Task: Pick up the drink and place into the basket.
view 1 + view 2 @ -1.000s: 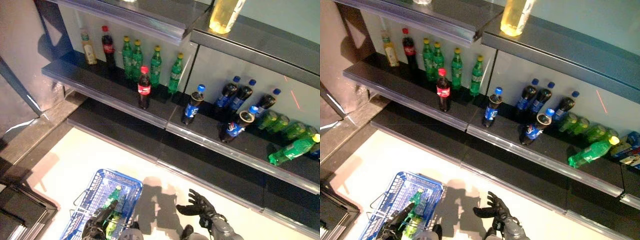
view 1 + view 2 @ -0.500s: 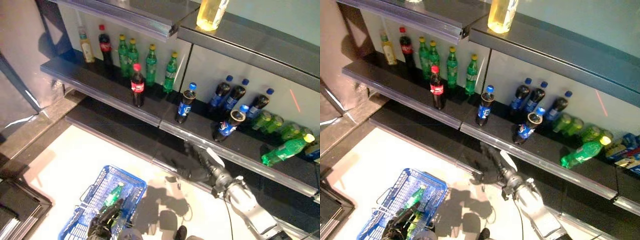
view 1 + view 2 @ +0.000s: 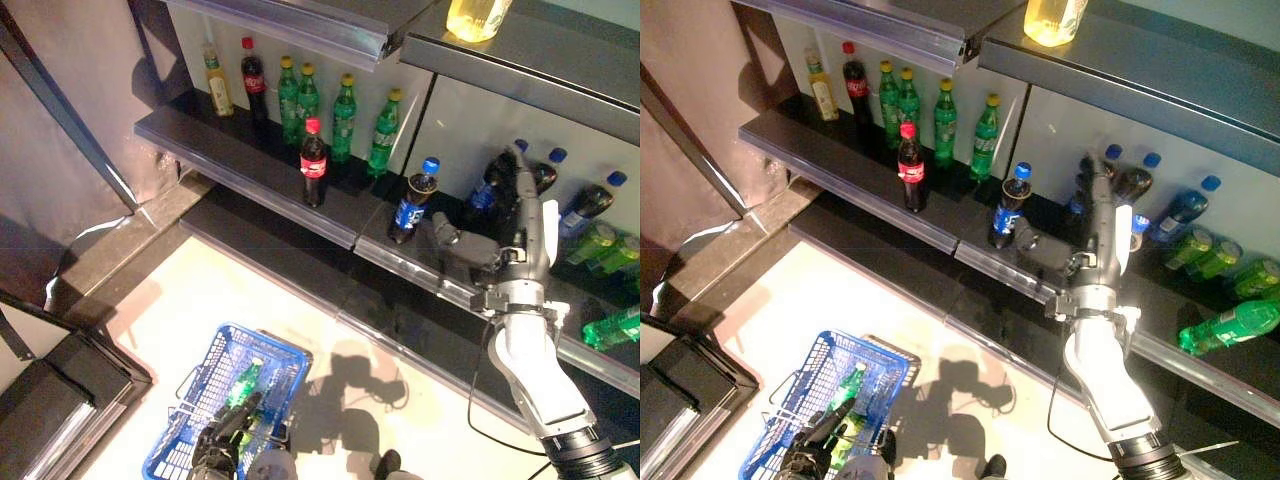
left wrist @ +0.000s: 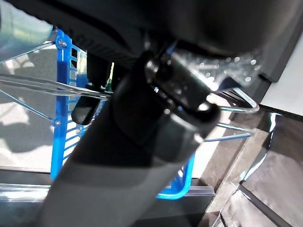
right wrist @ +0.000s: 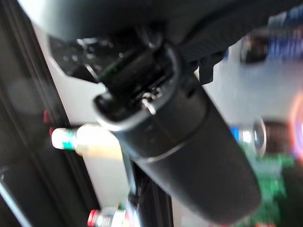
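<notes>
The right hand (image 3: 1095, 235) reaches onto the shelf (image 3: 840, 170) among dark blue-capped bottles (image 3: 1185, 208), fingers straight, thumb spread towards 9 o'clock, gripping nothing. At 7 o'clock, the left hand (image 3: 222, 445) curls round the blue basket (image 3: 190, 420) handle, half cut off; a green bottle (image 3: 243, 380) lies inside.

both eye views look down on shelf (image 3: 250, 165) and basket (image 3: 175, 440); each wrist view sits against its own thumb.

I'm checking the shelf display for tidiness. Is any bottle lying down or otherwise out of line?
Yes. At the shelf's right end a green bottle stands near the front edge; it and the bottles further left stand upright. One cola bottle stands alone, forward of its row.
</notes>
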